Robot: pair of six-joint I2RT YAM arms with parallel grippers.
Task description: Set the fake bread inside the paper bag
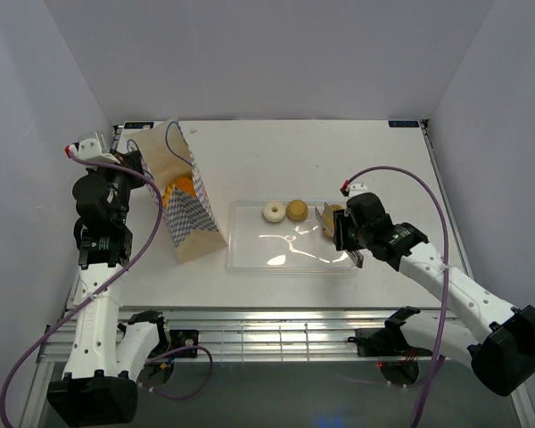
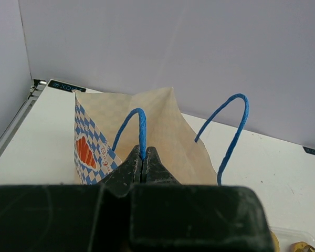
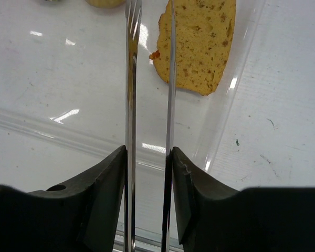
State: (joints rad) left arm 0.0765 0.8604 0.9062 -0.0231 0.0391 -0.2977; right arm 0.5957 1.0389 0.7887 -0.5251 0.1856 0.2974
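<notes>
The paper bag [image 1: 189, 214] stands open at the left with an orange bread piece [image 1: 183, 189] inside. My left gripper [image 1: 135, 166] is shut on one of its blue cord handles [image 2: 140, 126], above the tan bag [image 2: 163, 131]. My right gripper [image 1: 349, 235] is shut on metal tongs [image 3: 130, 79], whose two blades stand a little apart over the tray. A brown toast slice [image 3: 199, 44] lies just right of the tong tips, with one blade along its left edge. A white ring [image 1: 274, 211] and a round bun [image 1: 296, 209] also lie in the tray, left of the toast [image 1: 333, 218].
The clear flat plastic tray [image 1: 285, 260] lies in the middle of the white table, right of the bag; its right rim [image 3: 226, 105] runs beside the tongs. White walls close in the back and both sides.
</notes>
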